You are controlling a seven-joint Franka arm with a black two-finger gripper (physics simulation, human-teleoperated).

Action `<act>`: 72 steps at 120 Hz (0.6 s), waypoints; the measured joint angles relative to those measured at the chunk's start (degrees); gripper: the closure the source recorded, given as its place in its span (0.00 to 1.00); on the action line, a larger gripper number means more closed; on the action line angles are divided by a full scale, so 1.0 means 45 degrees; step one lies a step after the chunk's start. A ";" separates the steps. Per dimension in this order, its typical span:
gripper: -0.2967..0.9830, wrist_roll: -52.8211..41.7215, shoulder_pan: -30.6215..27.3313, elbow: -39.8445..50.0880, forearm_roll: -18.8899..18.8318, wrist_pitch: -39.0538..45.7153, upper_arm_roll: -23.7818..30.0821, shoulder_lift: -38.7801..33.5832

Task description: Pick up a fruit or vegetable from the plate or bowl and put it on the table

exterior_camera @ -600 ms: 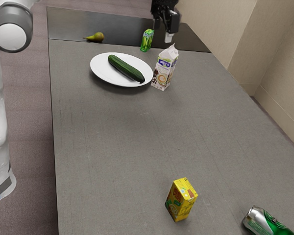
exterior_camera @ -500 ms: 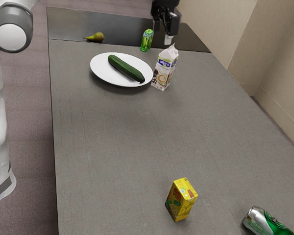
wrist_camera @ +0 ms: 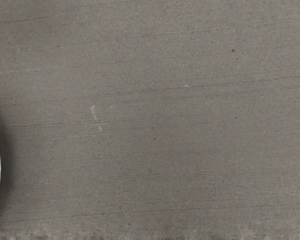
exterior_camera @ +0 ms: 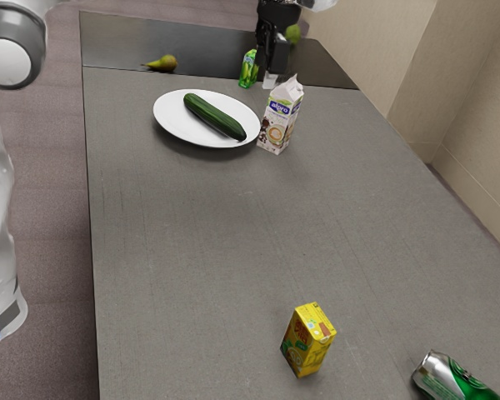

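Open gripper (exterior_camera: 267, 72) hangs near the carton (exterior_camera: 280, 117), fingers parted, clear of that cucumber (exterior_camera: 215, 117) on the plate (exterior_camera: 173, 122)

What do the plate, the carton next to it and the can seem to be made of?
The plate looks like smooth ceramic, its face evenly white, though plastic is possible. The carton seems coated paperboard, with folded top and printed sides. The can is probably glossy metal, its end silvery.

Kitchen or dining room, seemingly: grey table (exterior_camera: 183, 250), white plate (exterior_camera: 171, 121), drink carton (exterior_camera: 279, 118).
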State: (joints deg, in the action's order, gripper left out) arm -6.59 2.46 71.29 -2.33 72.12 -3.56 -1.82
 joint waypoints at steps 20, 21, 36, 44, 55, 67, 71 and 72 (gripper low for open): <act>0.24 -0.2165 -0.2180 0.2198 -0.0546 0.0502 -0.1596 -0.1066; 0.24 -0.2294 -0.2326 0.2372 -0.0597 0.0575 -0.1662 -0.1164; 0.23 -0.4413 -0.2762 0.4252 -0.1183 0.1893 -0.2435 -0.2237; 0.23 -0.5627 -0.2708 0.4723 -0.1399 0.2504 -0.2479 -0.2333; 0.23 -0.7391 -0.2691 0.5180 -0.1597 0.3233 -0.2542 -0.2345; 0.23 -0.9394 -0.2691 0.5703 -0.1769 0.3726 -0.2999 -0.2315; 0.23 -1.0047 -0.2722 0.5808 -0.1813 0.3868 -0.3187 -0.2278; 0.23 -1.0211 -0.2727 0.5835 -0.1823 0.3910 -0.3224 -0.2257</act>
State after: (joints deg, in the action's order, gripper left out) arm -52.54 -9.81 97.55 -10.53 89.71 -18.07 -11.98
